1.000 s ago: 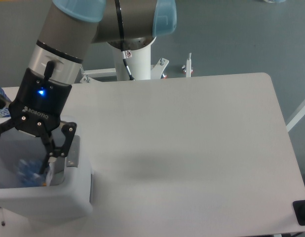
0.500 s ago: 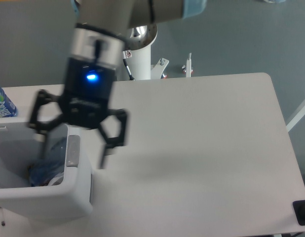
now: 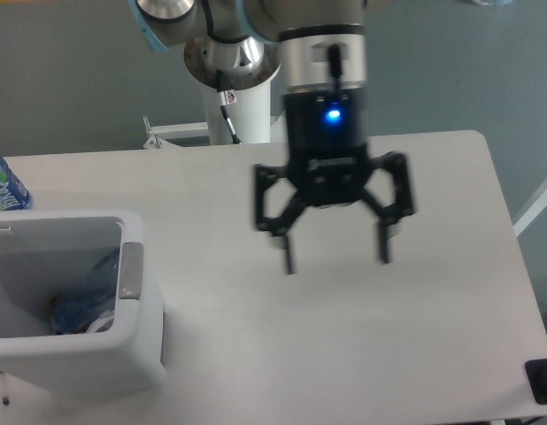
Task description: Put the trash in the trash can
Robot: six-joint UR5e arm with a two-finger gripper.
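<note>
White bench (image 3: 362,354), rounded corners. White trash can (image 3: 123,359) stands at front left. Bottle with blue label (image 3: 3,184) at far left edge.

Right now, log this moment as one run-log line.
gripper: open, empty, above table | boxy white plastic bin: holds clear crinkled bottle | phase: retreat

single fixed view, high, probably front-facing, table (image 3: 256,354)

Trash can (image 3: 132,354) and labelled bottle (image 3: 3,186) crowd table's (image 3: 433,354) left.
</note>
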